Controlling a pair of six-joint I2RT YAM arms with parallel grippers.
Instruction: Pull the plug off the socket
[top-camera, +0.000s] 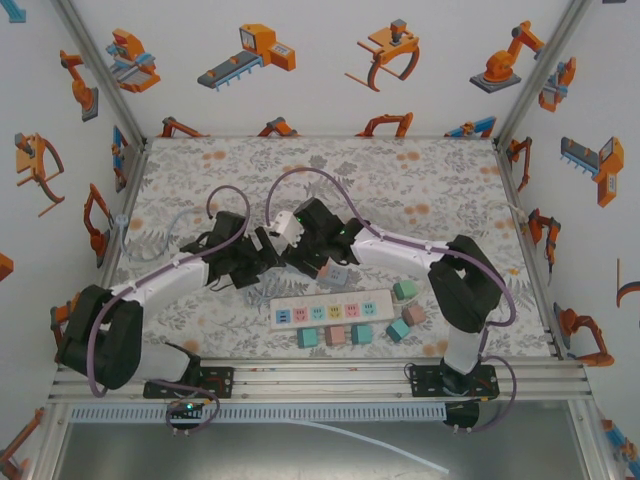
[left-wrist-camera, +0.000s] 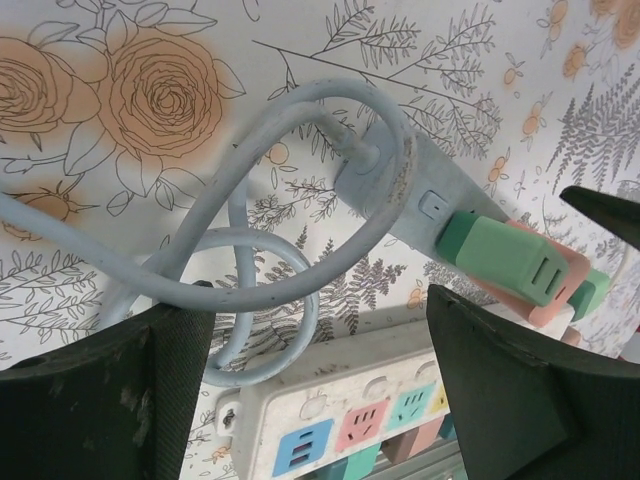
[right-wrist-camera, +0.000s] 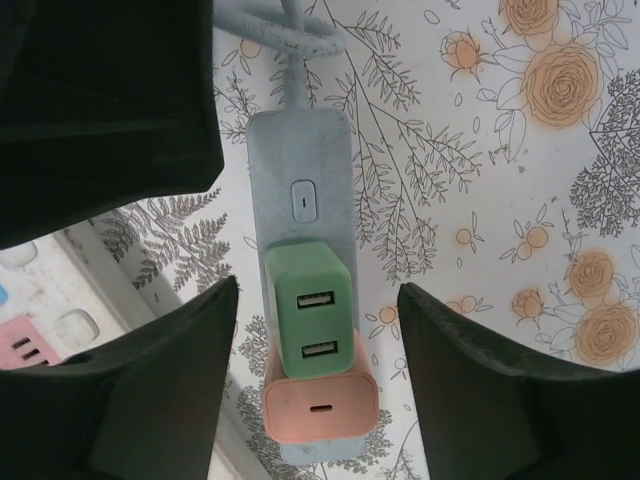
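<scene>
Right gripper (right-wrist-camera: 318, 290) sits open around the green USB charger (right-wrist-camera: 308, 300), not touching it. Left gripper (left-wrist-camera: 315, 305) open too, empty

White walls (top-camera: 330, 100) printed with orange robot cartoons, floral-patterned table (top-camera: 450, 180), aluminium frame rails (top-camera: 320, 380) along near edge

Plug (right-wrist-camera: 310, 325) on strip (right-wrist-camera: 300, 170), cable (right-wrist-camera: 285, 35) behind

white strip (left-wrist-camera: 270, 405): cut off at bottom edge | pink plug (right-wrist-camera: 320, 410): possibly seated, partly hidden by green plug (right-wrist-camera: 310, 320)
</scene>
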